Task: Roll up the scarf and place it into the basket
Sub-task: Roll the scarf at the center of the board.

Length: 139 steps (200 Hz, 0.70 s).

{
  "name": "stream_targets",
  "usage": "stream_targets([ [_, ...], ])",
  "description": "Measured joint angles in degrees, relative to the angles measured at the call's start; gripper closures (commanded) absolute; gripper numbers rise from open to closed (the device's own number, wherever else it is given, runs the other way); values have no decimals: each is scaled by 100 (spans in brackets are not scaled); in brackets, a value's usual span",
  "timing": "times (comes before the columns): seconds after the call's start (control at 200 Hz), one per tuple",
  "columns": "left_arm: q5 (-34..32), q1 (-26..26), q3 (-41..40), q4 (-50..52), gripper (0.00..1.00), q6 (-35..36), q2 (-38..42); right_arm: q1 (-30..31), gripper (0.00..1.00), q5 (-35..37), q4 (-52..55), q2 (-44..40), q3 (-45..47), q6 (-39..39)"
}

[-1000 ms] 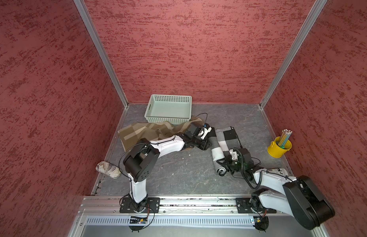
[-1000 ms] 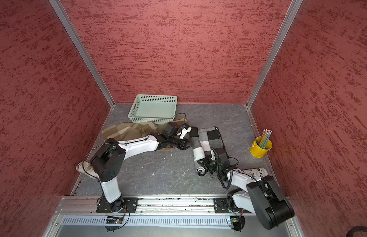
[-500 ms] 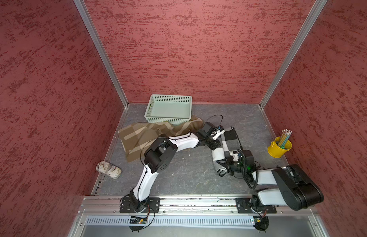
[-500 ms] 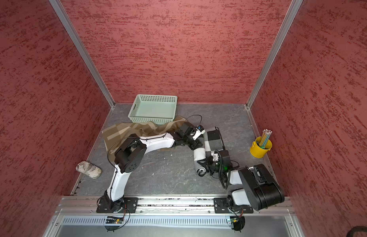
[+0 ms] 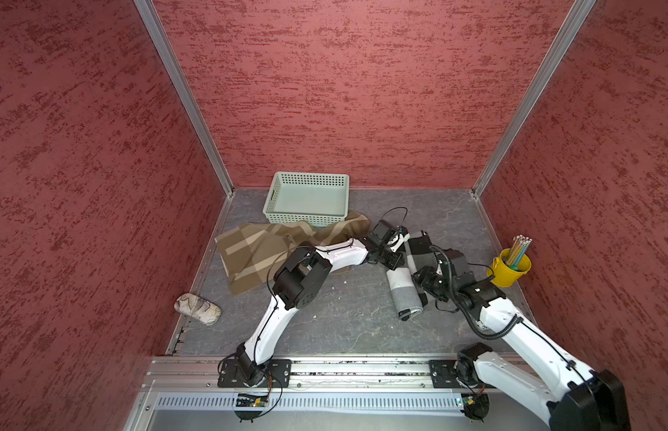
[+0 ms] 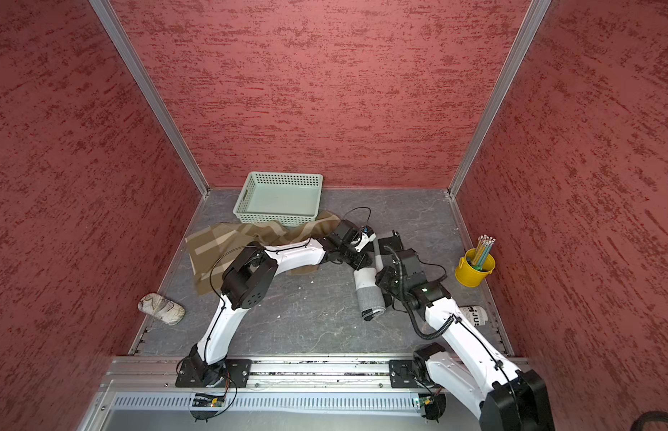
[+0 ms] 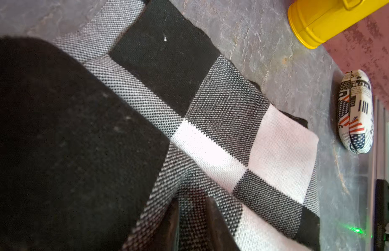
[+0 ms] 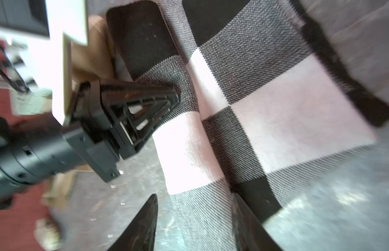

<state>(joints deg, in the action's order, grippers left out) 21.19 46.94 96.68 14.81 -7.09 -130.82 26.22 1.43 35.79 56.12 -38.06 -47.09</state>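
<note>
While the checked scarf [image 5: 405,294] lies part-rolled on the floor [image 5: 343,321], outside the basket [image 5: 306,218] and off its front right corner, the left gripper [image 8: 176,96] pinches a fold at the roll's end nearer the basket, jaws almost closed on the cloth. The right gripper [image 8: 194,200], farther from the basket, is raised with jaws parted just right of the roll, gripping nothing.

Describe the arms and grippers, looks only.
Both arms match: the left arm and right arm have white link shells and black rounded joint housings. A thin black cable loops along the left; a ribbed black hose runs along the right, whose wrist shows a green light. The left gripper and right gripper are black with tapering fingers; the left's are open trusswork.
</note>
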Motion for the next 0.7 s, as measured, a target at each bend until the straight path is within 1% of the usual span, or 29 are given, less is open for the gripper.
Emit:
stream_targets([
  [0.095, 44, -4, 46, 26, 76, -162, -28, 844, 44, 820, 424, 356, -437, 22],
  [0.16, 72, -9, 52, 33, 75, -258, -33, 1364, 41, 1279, 544, 671, -671, 4],
  [0.301, 125, -42, 101, 74, 76, -428, -55, 2116, 35, 1943, 584, 1556, -962, -63],
  [0.416, 249, -90, 131, 83, 76, -540, -92, 2398, 31, 2260, 531, 2247, -953, -90],
  [0.556, 367, -125, 146, 85, 76, -621, -109, 2437, 29, 2559, 319, 2857, -850, -44],
  [0.646, 391, -142, 146, 87, 75, -649, -116, 2437, 31, 2736, 166, 3217, -761, -22],
  [0.696, 468, -184, 146, 85, 75, -702, -120, 2437, 38, 2815, 101, 3397, -730, 9],
])
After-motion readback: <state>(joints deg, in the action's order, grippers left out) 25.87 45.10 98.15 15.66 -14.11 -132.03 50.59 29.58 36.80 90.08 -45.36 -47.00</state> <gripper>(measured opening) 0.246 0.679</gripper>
